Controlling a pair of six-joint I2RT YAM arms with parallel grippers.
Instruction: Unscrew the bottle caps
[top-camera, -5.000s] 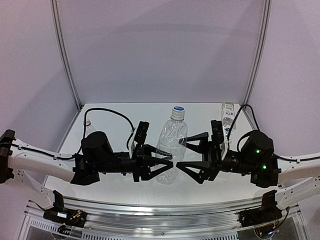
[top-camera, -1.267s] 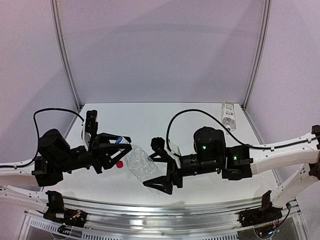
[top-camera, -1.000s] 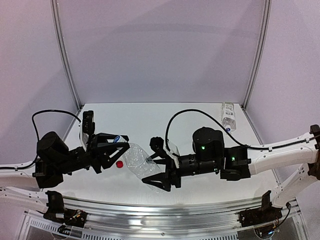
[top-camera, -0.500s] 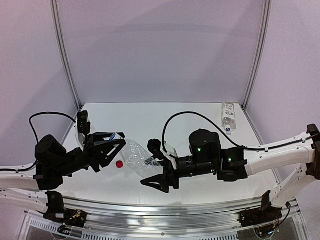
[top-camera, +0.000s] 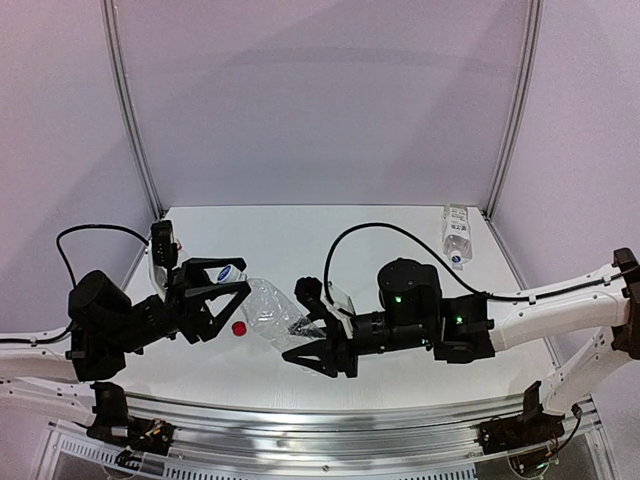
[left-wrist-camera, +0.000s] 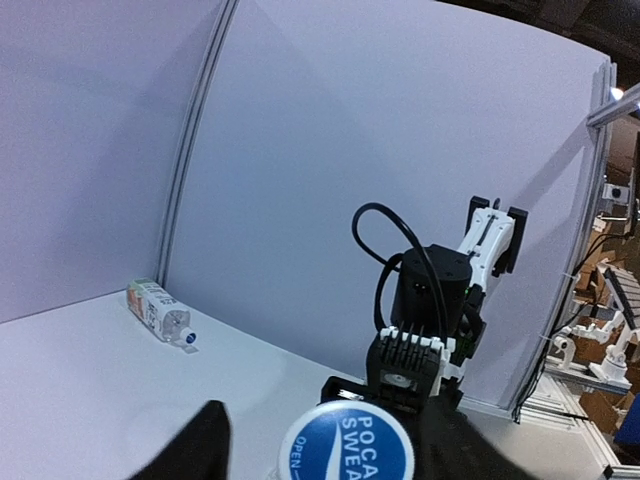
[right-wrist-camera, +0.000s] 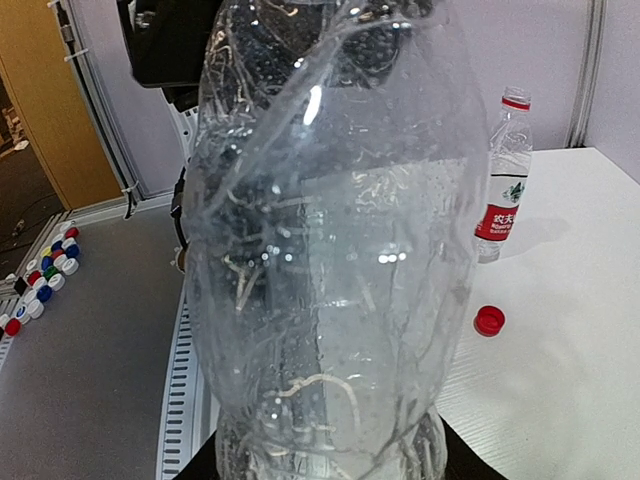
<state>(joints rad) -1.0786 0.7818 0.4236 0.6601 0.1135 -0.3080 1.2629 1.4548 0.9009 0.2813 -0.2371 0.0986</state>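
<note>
we find the right gripper (top-camera: 298, 326) closed round the crumpled body of the clear unlabelled bottle (top-camera: 268, 315), which it holds tilted with the neck toward the left arm. the white-and-blue cap (top-camera: 228, 272) at that neck sits between the fingers of the left gripper (top-camera: 236, 280). in the left wrist view one finger seems to meet the cap while a gap shows on the other side, so we cannot tell whether it is pinched. a red cap (top-camera: 239, 327) lies loose on the table (top-camera: 300, 230), just beside the neck. the red-labelled bottle (right-wrist-camera: 503, 180) stands upright near that cap. the white-and-green bottle (top-camera: 456, 234) lies on its side at the far right corner, well apart.
</note>
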